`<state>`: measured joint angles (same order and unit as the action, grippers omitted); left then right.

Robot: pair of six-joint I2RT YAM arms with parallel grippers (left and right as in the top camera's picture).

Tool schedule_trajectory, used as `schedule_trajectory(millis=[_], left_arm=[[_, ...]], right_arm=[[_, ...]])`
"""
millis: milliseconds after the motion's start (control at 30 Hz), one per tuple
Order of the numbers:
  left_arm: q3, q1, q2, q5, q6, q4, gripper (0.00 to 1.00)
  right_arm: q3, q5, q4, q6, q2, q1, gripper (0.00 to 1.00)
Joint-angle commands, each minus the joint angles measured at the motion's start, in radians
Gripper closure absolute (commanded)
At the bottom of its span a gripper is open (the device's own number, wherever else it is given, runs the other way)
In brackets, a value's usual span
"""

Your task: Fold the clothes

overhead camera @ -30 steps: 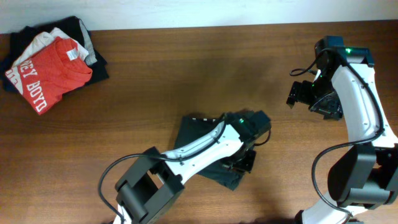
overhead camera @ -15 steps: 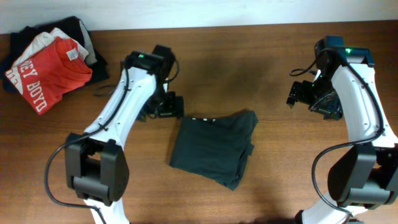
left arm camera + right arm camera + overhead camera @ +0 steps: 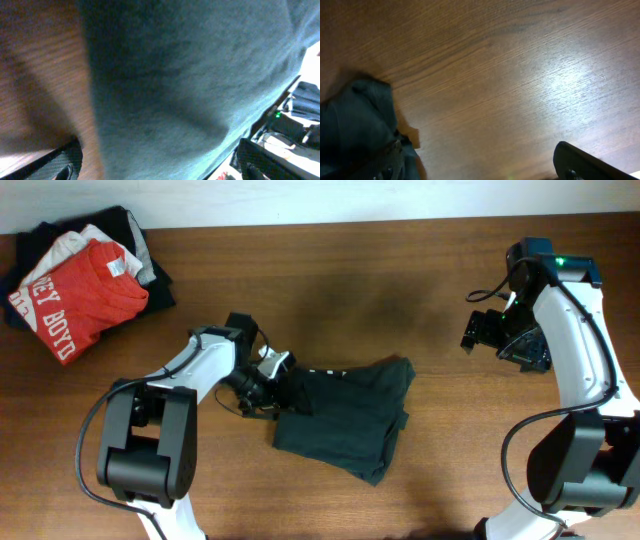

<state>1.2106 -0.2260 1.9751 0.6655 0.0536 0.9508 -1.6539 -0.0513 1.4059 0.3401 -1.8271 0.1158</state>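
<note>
Left pincer [image 3: 272, 383] and right pincer [image 3: 472, 332] stand apart; the shirt [image 3: 345, 420] under the left may bunch if it closes.

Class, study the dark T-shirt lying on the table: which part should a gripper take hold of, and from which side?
Probably the left edge of the dark T-shirt, approached low from the left, where the open left gripper sits. It lies flat on the table, so a finger must slide under the edge; its right side looks bunched.
</note>
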Motion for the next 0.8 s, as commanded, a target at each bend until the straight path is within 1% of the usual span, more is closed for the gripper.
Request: schedule_trajectory(millis=[0,33,67,100,167,200,233,267,367,400,433,567,633,700,767], left_arm=[[-0.066,-0.017,-0.006,0.029,-0.027,-0.058,0.08],[-0.077,-0.021,-0.006,0.032,-0.033,-0.070,0.11],[-0.089,-0.027,-0.006,0.040,-0.039,-0.089,0.23],[-0.102,-0.039,-0.006,0.055,-0.046,-0.120,0.42],[-0.103,-0.047,-0.006,0.053,-0.084,-0.152,0.71],[-0.103,-0.044,-0.006,0.053,-0.100,-0.162,0.79],[-0.100,-0.036,-0.006,0.053,-0.115,-0.171,0.96],[-0.089,-0.021,-0.006,0.053,-0.118,-0.172,0.99],[-0.019,0.037,-0.006,0.049,-0.125,-0.162,0.99],[0.000,0.056,-0.006,0.028,-0.151,-0.161,0.99],[0.024,0.087,-0.006,-0.013,-0.186,-0.159,0.99],[0.079,0.257,-0.006,-0.237,-0.245,-0.152,0.99],[0.083,0.373,-0.006,-0.372,-0.278,-0.124,0.99],[0.102,0.486,-0.006,-0.469,-0.367,-0.039,0.99],[0.157,0.613,-0.006,-0.480,-0.428,0.082,0.99]], right_arm=[[-0.012,-0.002,0.000,0.010,0.014,0.003,0.01],[-0.012,-0.002,0.000,0.009,0.014,0.003,0.01],[-0.012,-0.002,0.000,0.009,0.014,0.003,0.01],[-0.012,-0.002,0.000,0.009,0.014,0.003,0.01],[-0.012,-0.002,0.000,0.010,0.014,0.003,0.01],[-0.012,-0.002,0.000,0.009,0.014,0.003,0.01],[-0.012,-0.002,0.000,0.009,0.014,0.003,0.01],[-0.012,-0.002,0.000,0.010,0.014,0.003,0.01],[-0.012,-0.002,0.000,0.009,0.014,0.003,0.01],[-0.012,-0.002,0.000,0.009,0.014,0.003,0.01],[-0.012,-0.002,0.000,0.009,0.014,0.003,0.01],[-0.012,-0.002,0.000,0.009,0.014,0.003,0.01],[-0.012,-0.002,0.000,0.010,0.014,0.003,0.01],[-0.012,-0.002,0.000,0.009,0.014,0.003,0.01],[-0.012,-0.002,0.000,0.009,0.014,0.003,0.01]])
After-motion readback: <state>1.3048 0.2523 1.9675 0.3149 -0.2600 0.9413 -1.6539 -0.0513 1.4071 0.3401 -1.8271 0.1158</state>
